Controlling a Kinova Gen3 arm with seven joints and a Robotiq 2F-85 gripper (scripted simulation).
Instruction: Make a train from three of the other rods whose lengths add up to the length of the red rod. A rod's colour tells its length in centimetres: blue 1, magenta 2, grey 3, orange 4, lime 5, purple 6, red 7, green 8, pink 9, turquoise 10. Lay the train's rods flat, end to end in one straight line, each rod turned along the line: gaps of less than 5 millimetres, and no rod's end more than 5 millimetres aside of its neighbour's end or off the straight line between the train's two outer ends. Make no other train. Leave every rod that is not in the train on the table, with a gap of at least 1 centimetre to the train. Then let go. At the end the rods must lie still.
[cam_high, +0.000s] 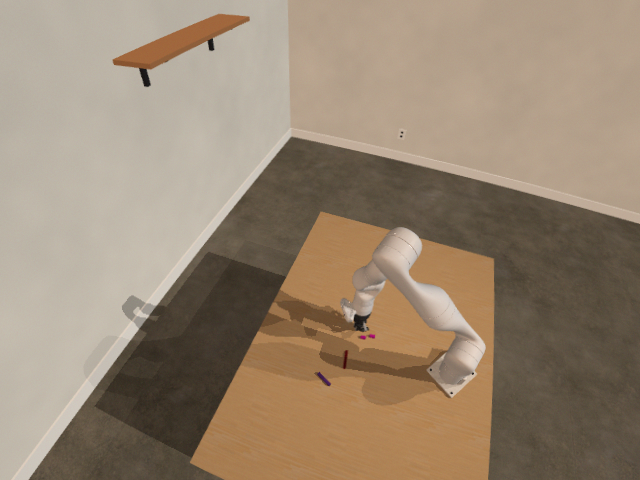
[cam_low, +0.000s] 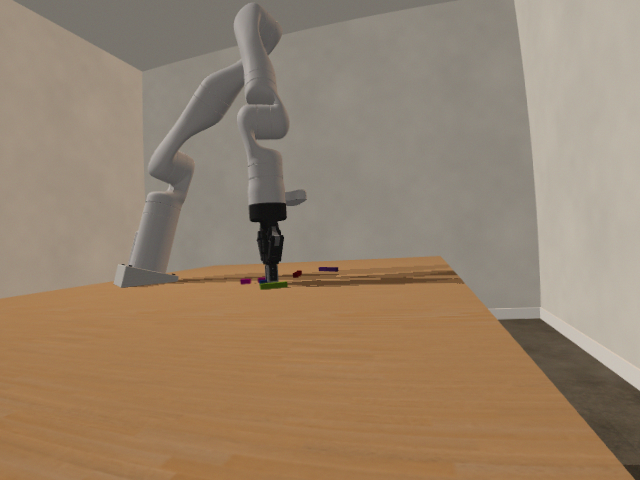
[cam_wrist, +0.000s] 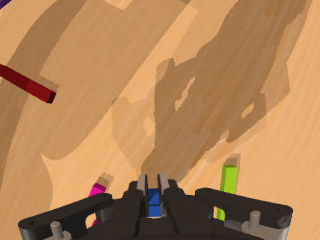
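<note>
Wrist view: blue rod gripped, lime and magenta to the sides

Grips the blue rod between the nearly closed fingers of the claw, low over the table. Runs up and down the wrist picture along its visible sides; too hidden to tell the long axis for sure. Looks short, blocky and plain blue, with a line across between lighter and darker parts.

In the wrist view, shows the lime rod almost parallel to it, on the right; in the top view, shows no lime or blue, but both magenta rods near the claw. Likewise from the top, reveals the whole purple rod, aslant beyond the red rod; at the wrist, only a corner of purple.
</note>
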